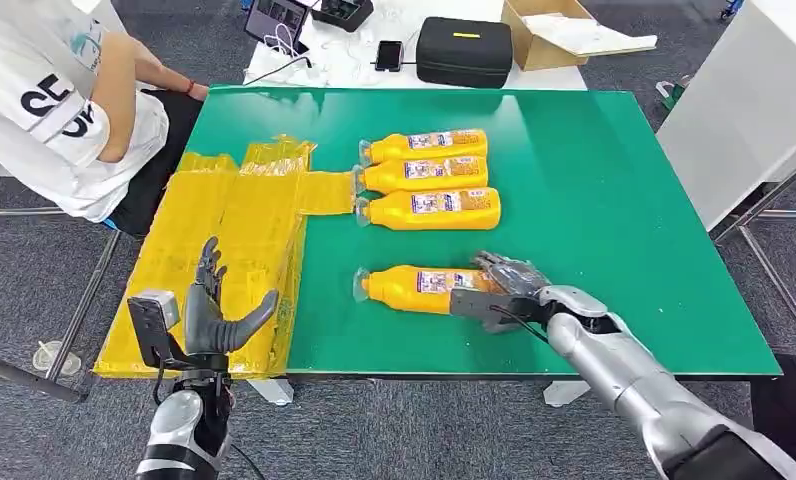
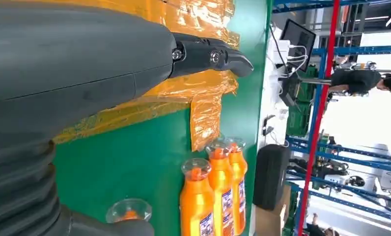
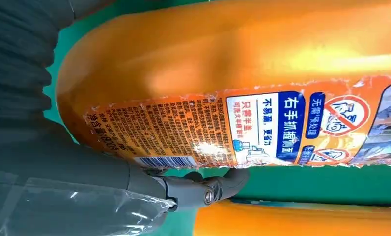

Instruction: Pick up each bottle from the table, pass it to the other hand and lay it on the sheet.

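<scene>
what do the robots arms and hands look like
Both arms are silver metal tubes with dark joints. The left hand and right hand have dark grey fingers, a thick grey thumb and a ribbed grey cover; thin black cables run along the wrists.

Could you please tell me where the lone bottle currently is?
In the head view, the lone bottle lies near the green table's front edge, below three bottles, its base under the right robot hand.

Grey carpet floor (image 1: 394, 430) (blue shelving (image 2: 331, 142) beyond)

Orange bottles (image 1: 429, 176) with blue-white labels, yellow sheet (image 1: 224, 260), green table (image 1: 594, 180)
</scene>
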### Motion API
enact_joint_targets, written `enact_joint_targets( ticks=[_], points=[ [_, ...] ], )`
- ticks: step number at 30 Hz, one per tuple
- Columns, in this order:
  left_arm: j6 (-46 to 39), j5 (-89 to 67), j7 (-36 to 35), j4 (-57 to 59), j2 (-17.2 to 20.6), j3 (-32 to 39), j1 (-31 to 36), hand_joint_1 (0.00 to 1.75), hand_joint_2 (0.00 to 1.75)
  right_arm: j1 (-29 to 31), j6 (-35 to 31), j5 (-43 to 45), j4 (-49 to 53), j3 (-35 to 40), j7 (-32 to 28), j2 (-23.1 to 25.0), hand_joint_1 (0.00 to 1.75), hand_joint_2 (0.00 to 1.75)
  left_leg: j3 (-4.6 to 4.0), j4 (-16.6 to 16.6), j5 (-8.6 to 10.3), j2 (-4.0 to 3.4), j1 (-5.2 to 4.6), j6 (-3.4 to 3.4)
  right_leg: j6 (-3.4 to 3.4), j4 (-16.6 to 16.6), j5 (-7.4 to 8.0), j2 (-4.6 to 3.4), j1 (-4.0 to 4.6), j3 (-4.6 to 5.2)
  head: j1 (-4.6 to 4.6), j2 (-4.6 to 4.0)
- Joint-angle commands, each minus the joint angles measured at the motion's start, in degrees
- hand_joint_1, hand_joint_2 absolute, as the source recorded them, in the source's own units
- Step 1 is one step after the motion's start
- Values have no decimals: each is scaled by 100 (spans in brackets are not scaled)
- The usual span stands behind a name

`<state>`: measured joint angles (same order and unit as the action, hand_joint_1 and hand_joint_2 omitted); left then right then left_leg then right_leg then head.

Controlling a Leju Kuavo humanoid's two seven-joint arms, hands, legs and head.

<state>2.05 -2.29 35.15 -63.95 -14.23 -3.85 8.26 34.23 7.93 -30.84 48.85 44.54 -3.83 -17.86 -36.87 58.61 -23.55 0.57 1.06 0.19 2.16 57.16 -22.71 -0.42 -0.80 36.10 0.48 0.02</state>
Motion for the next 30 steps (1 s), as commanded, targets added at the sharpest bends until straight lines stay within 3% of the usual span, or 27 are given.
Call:
enact_joint_targets(
  ticks=[1, 2, 3, 4, 19, 22, 23, 27, 30],
  points=[
    [20, 12, -42, 356, 73, -4, 144, 0, 175, -90, -113, -68, -508, -310, -109, 448, 0, 175, 32, -9, -7, -5, 2, -4, -10, -11, -6, 3, 5, -33, 0, -2],
    [21, 13, -43, 355, 71, -10, 141, 0, 175, -106, -151, -97, -504, -343, -141, 477, 113, 175, 42, -12, -10, -10, 1, -6, -12, -14, -7, 1, 6, -41, 0, -2],
    [25, 15, -44, 352, 69, -17, 140, 0, 175, -142, -180, -93, -491, -402, -172, 512, 166, 175, 35, -10, -8, -6, 0, -5, -10, -11, -7, 3, 4, -35, 0, -2],
    [23, 15, -44, 351, 69, -18, 139, 0, 175, -163, -200, -96, -475, -420, -185, 520, 175, 175, 19, -6, -4, -6, 2, -3, -6, -8, -3, 0, 4, -20, 0, 0],
    [45, 18, -46, 415, 74, -62, 172, 0, 175, -353, -253, -98, -347, -700, -372, 554, 175, 175, 14, -5, -2, 1, 1, -2, -4, -6, -2, 3, 2, -16, 0, -2],
    [47, 18, -44, 425, 80, -70, 181, 0, 175, -422, -314, -93, -262, -802, -460, 564, 175, 175, 51, -12, -13, -6, 0, -8, -14, -13, -13, 6, 5, -53, -2, -2],
    [43, 18, -44, 431, 79, -72, 184, 0, 175, -473, -364, -75, -200, -882, -523, 582, 175, 175, 25, -7, -5, 0, 1, -4, -7, -8, -6, 5, 3, -28, 2, -2],
    [38, 27, -35, 346, 71, -58, 114, 0, 175, -909, -935, -31, 330, -1453, -742, 772, 175, 175, 18, -6, -3, 2, 2, -3, -6, -7, -4, 6, 4, -21, 0, 0],
    [59, 118, -20, 131, 50, 9, -41, 0, 175, -1597, -1825, 106, 1231, -2326, -1152, 1208, 175, 175, 35, -11, -9, -1, 4, -3, -11, -12, -9, 6, 8, -37, -2, -2]
  ],
)
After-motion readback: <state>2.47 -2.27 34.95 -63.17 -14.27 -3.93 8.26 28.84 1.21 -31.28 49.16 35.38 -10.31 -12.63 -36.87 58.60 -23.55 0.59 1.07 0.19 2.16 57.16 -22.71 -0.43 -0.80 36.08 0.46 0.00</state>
